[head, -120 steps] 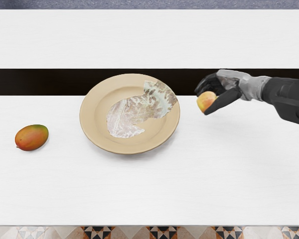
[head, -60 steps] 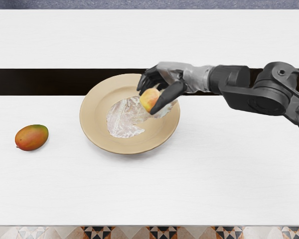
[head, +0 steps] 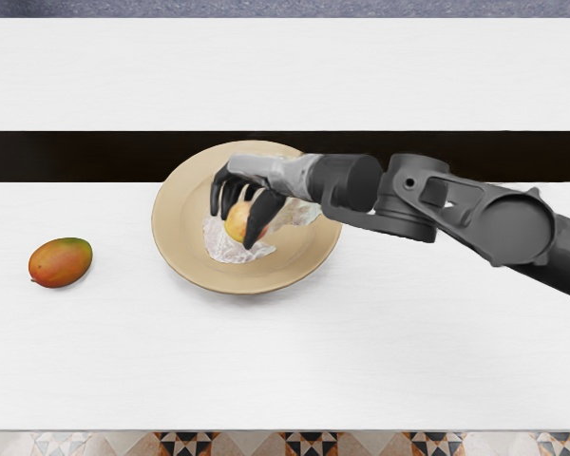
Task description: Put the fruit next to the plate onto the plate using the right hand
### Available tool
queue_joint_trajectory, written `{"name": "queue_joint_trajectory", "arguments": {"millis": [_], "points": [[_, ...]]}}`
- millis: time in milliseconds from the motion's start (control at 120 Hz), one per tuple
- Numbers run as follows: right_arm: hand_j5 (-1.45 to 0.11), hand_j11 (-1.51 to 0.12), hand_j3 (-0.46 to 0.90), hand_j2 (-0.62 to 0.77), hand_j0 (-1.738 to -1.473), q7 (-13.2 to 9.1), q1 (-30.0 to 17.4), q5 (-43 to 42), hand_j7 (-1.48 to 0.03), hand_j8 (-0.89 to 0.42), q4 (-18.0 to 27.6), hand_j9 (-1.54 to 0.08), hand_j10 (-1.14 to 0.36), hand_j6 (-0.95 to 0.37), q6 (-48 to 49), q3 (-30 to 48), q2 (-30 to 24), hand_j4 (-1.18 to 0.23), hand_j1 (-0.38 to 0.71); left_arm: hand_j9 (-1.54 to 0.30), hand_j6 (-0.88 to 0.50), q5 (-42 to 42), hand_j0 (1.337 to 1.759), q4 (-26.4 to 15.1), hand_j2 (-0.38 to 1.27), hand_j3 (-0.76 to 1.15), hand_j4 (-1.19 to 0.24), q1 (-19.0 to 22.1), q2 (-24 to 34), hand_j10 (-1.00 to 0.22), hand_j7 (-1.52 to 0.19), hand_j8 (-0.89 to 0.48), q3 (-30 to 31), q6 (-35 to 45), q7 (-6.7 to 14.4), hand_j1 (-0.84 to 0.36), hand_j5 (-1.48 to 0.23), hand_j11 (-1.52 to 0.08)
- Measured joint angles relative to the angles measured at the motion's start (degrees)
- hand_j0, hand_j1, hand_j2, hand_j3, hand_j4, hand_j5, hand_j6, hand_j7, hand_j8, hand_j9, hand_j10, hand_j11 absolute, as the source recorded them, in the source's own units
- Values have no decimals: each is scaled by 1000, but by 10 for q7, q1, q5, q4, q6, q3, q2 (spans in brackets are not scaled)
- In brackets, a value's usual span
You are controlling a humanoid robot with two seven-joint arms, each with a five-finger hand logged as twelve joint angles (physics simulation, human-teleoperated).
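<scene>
small yellow-orange fruit (head: 237,221) gripped in right hand (head: 241,198), over tan plate (head: 180,237)

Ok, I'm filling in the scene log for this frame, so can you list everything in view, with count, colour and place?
tan round plate: one, beige, middle of the table
whitish patch: one, grey-white, on the plate's centre
small yellow-orange round fruit: one, over the plate's centre, in the hand's grasp; whether it touches the plate cannot be told
oval red-green mango: one, on the table, left of the plate and apart from it
white table: one, fills most of the view
dark band: one, black, across the table behind the plate
patterned tile floor: strip along the bottom edge
right arm: one, dark grey, enters from the right
right hand: one, grey-black, curled on the small fruit
</scene>
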Motion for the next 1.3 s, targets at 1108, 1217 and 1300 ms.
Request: {"name": "queue_joint_trajectory", "arguments": {"millis": [1108, 1217, 1300], "points": [[-130, -129, 0, -3, -1658, 67, 18, 259, -129, -92, -38, -130, -93, -100, 64, 11, -72, -99, -238, -318, -245, 0, 1658, 0, 49, 0, -245, 0, 0, -245, -318, -245, 0, 0, 0, 55, -318, -318], [-99, -98, 0, -5, -1658, 78, 17, 375, -98, -71, -37, -99, -72, -76, 138, 21, -120, -76, -263, -318, -245, 0, 1658, 0, 49, 0, -245, 0, 0, -245, -318, -245, 0, 0, 0, 55, -318, -318], [-83, -83, 0, -6, -1658, 94, 10, 452, -83, -61, -37, -83, -61, -64, 187, 24, -164, -64, -276, -318, -245, 0, 1658, 0, 49, 0, -245, 0, 0, -245, -318, -245, 0, 0, 0, 55, -318, -318]]}}
